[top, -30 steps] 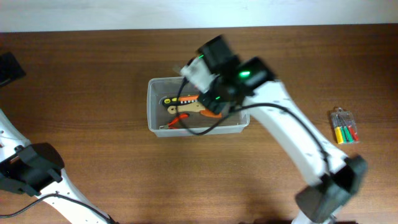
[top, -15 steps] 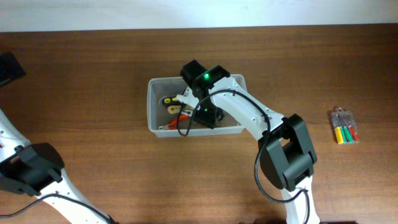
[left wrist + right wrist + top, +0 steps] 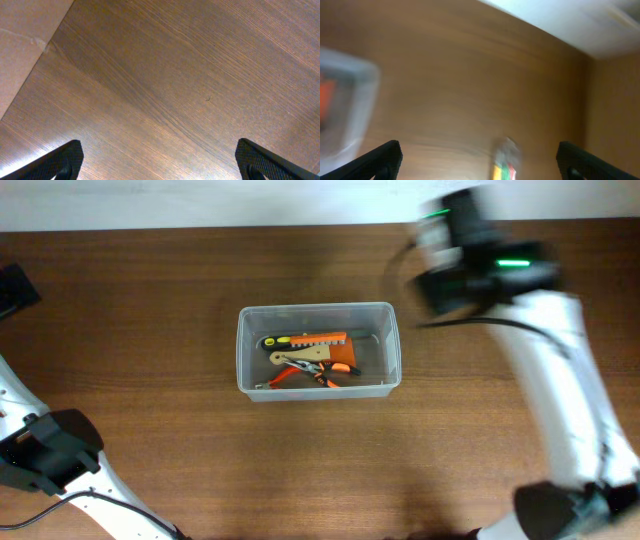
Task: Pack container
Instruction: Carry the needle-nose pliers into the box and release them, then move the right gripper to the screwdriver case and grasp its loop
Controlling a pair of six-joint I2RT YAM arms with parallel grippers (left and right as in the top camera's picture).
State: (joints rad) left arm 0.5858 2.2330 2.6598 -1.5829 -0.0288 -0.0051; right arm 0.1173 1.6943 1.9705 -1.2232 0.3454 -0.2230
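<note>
Left gripper (image 3: pixel 159 162): out of view past the left edge, on the arm at the lower left of the overhead frame. Its fingers stand wide apart with nothing between them, over bare table (image 3: pixel 160 75). You can leave it parked.
Container (image 3: pixel 243 350): centre of the overhead frame, upright and open-topped, well apart from both arms.
Contents: orange-handled pliers (image 3: pixel 318 373) lie toward the lower wall, and a longer orange-and-yellow tool (image 3: pixel 310 339) lies just above them. The right end of the floor looks free.
Right gripper (image 3: pixel 480 162): upper right of the overhead frame and motion-blurred. The fingers are spread wide and carry nothing.
Case of coloured bits (image 3: pixel 504 162): lower centre of the right wrist view and blurred, well apart from the container.
Step in hand: probably fetching that case. Centre the gripper over it before you descend, come straight down, and close across its narrow sides. Then set it in the free right end.
Edges: the table's far edge runs along the top of the overhead frame, with a pale strip beyond it. Keep the reach inside that edge.
Open room: there is bare wood between the case and the container, so you have a clear carry path.
Dark object (image 3: pixel 15 285): upper left edge of the overhead frame, too cropped to identify and out of your way.
</note>
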